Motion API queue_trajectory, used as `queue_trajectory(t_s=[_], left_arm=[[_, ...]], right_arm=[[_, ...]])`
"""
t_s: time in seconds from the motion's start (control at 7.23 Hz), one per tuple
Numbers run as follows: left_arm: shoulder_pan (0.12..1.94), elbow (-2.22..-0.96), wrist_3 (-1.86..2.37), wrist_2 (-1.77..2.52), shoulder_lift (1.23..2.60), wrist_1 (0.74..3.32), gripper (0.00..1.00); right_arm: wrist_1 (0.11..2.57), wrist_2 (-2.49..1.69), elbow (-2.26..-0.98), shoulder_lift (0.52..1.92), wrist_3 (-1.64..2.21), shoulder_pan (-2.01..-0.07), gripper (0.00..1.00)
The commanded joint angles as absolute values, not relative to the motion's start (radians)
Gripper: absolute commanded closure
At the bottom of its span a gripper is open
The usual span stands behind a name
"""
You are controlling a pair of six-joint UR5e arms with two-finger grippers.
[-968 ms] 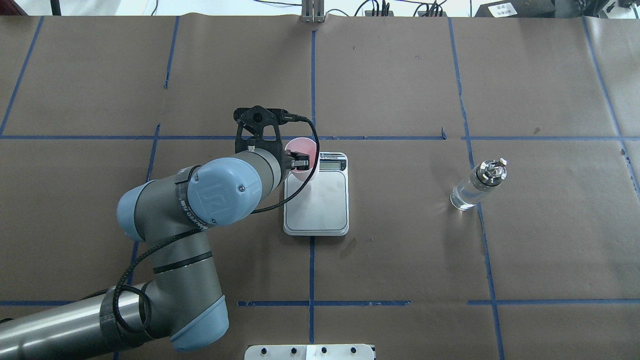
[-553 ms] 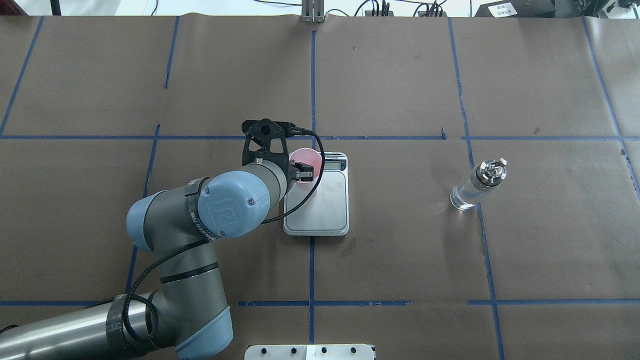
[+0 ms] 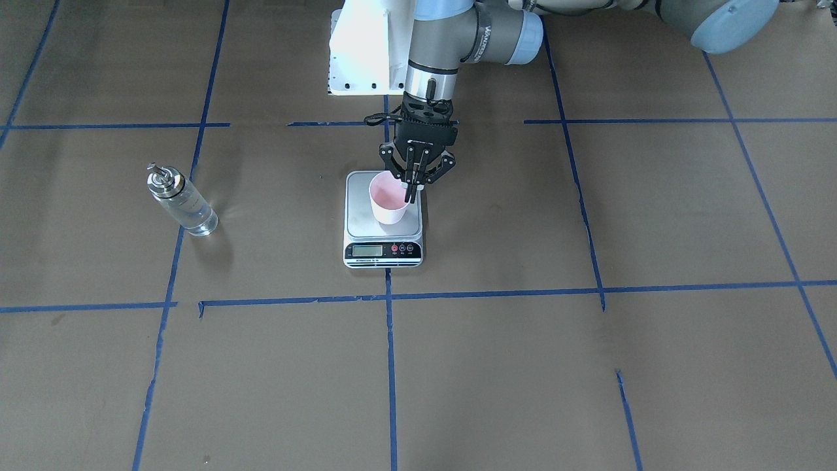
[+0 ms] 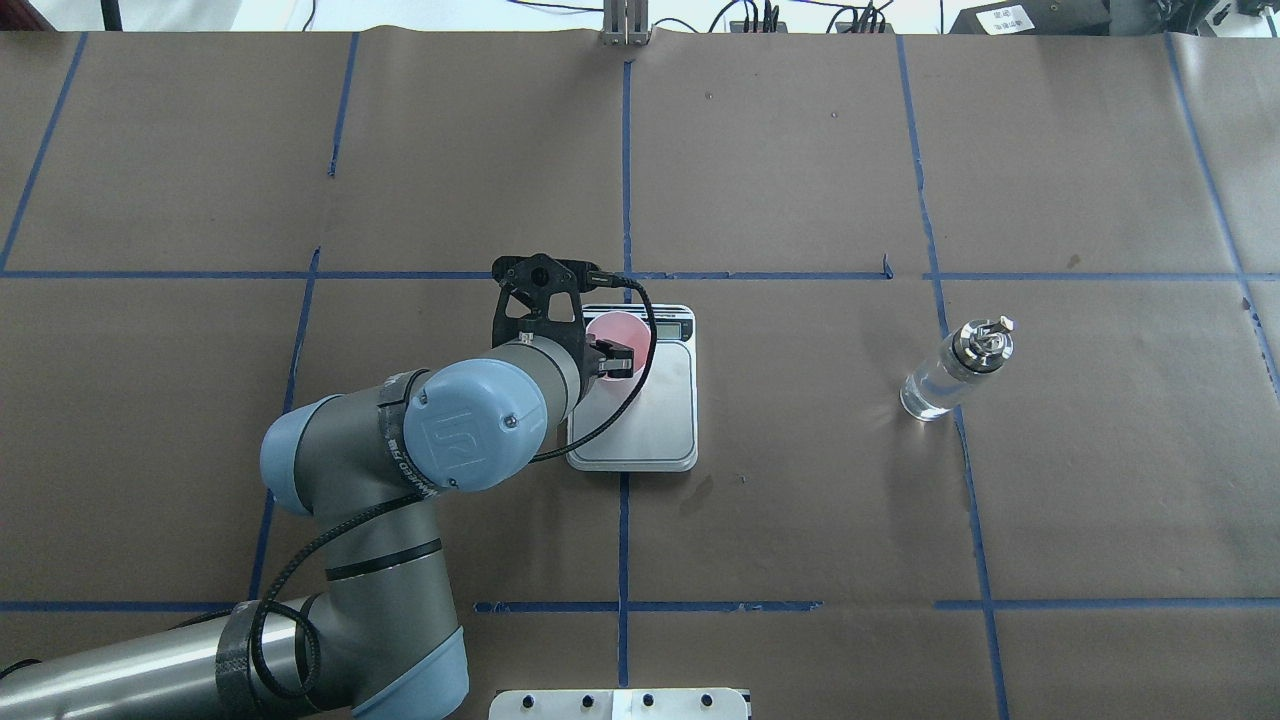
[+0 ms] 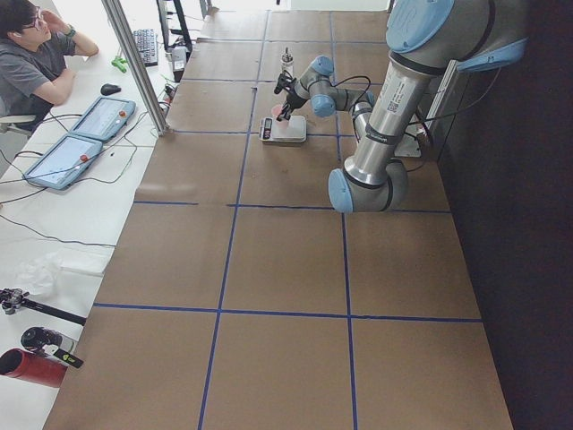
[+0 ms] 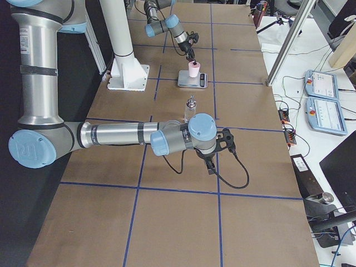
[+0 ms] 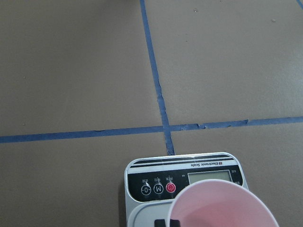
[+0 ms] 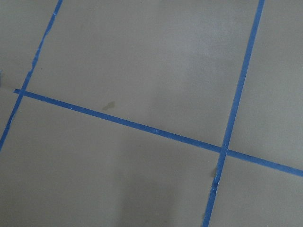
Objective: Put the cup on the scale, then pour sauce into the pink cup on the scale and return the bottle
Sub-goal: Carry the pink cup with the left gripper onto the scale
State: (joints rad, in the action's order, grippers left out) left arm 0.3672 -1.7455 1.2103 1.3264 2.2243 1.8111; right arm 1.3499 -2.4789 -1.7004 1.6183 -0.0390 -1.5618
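Observation:
The pink cup (image 3: 388, 200) is upright over the steel platform of the scale (image 3: 363, 216), at or just above its surface. My left gripper (image 3: 410, 191) comes down from above and is shut on the cup's rim on the side nearest the arm. The overhead view shows the cup (image 4: 622, 328) beside the scale's display, with bare platform (image 4: 660, 420) nearer the robot. The left wrist view shows the cup's rim (image 7: 222, 208) below the button strip (image 7: 156, 182). The clear bottle (image 4: 955, 375) stands alone far to the right. My right gripper (image 6: 210, 166) hovers over bare table; I cannot tell whether it is open.
Brown paper with blue tape lines (image 4: 625, 200) covers the table. The robot's white base plate (image 3: 359, 59) is behind the scale. A person (image 5: 36, 54) sits at a side desk with tablets (image 5: 81, 143). The bottle also shows in the front view (image 3: 182, 204).
My left gripper has carried the cup right and towards the robot, from the scale's far left corner to a spot over the platform, and lower.

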Motion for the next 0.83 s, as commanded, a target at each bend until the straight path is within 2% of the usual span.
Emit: queue_trajectory(t_s=[0.0,0.14,0.28,0.42,0.55,0.69], left_arm=[[0.367,-1.747,1.210,1.327,2.224,1.813,0.74],[0.367,-1.746,1.210,1.327,2.224,1.813,0.69],[0.365,-1.746,1.210,1.327,2.224,1.813,0.67],[0.367,-1.747,1.210,1.327,2.223,1.813,0.52],[0.367,-1.758,1.210,1.328,2.218,1.813,0.07],[0.370,-1.784,1.212,1.333,2.218,1.816,0.00]], right_arm=[[1.350,-2.479,-1.703,1.620,-0.038,-1.562,0.00],[1.350,-2.479,-1.701,1.620,-0.038,-1.563,0.00],[1.350,-2.479,-1.701,1.620,-0.038,-1.563,0.00],[1.350,-2.479,-1.701,1.620,-0.040,-1.563,0.00],[1.350,-2.479,-1.701,1.620,-0.038,-1.562,0.00],[1.350,-2.479,-1.703,1.620,-0.038,-1.562,0.00]])
